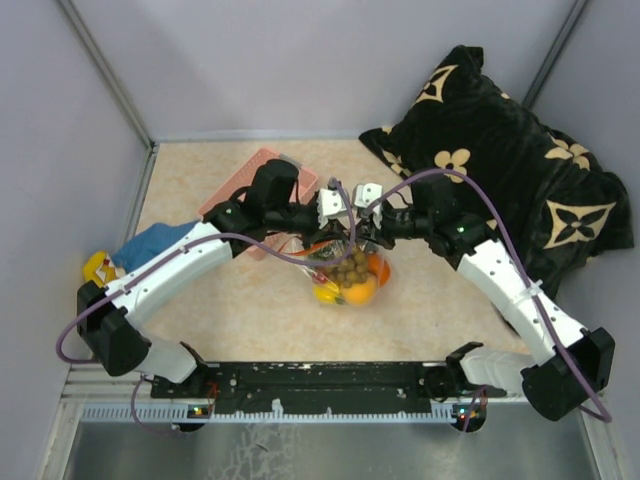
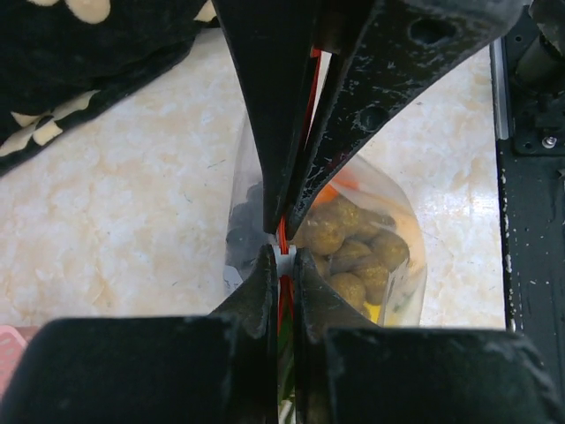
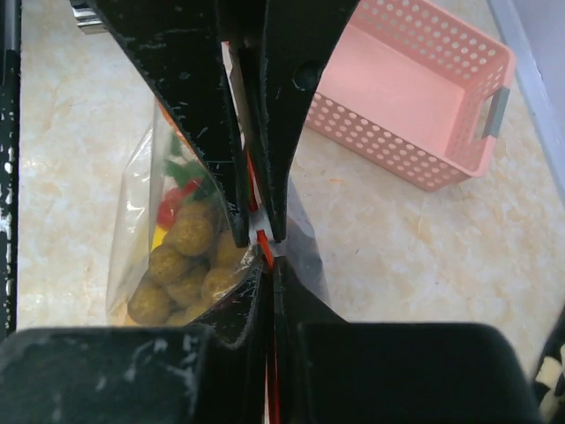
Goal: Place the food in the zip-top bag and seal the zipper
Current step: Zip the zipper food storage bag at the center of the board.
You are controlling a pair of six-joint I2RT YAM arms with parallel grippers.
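My left pincer (image 2: 281,268) and right pincer (image 3: 267,254) are both clamped narrow on the zipper (image 2: 282,234) of the zip-top bag (image 2: 402,287), mid-table, with the food (image 2: 349,247) inside (pink basket (image 3: 415,97) lies apart). Sealing is the step in hand, I judge; the next move calls for pinching along the strip.

Glossy, crinkled plastic zip-top bag (image 3: 139,208); matt pink plastic basket (image 3: 388,150).

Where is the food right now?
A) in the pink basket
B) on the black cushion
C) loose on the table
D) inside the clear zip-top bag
D: the food shows through the clear plastic of the zip-top bag, while the visible inside of the pink basket is bare.
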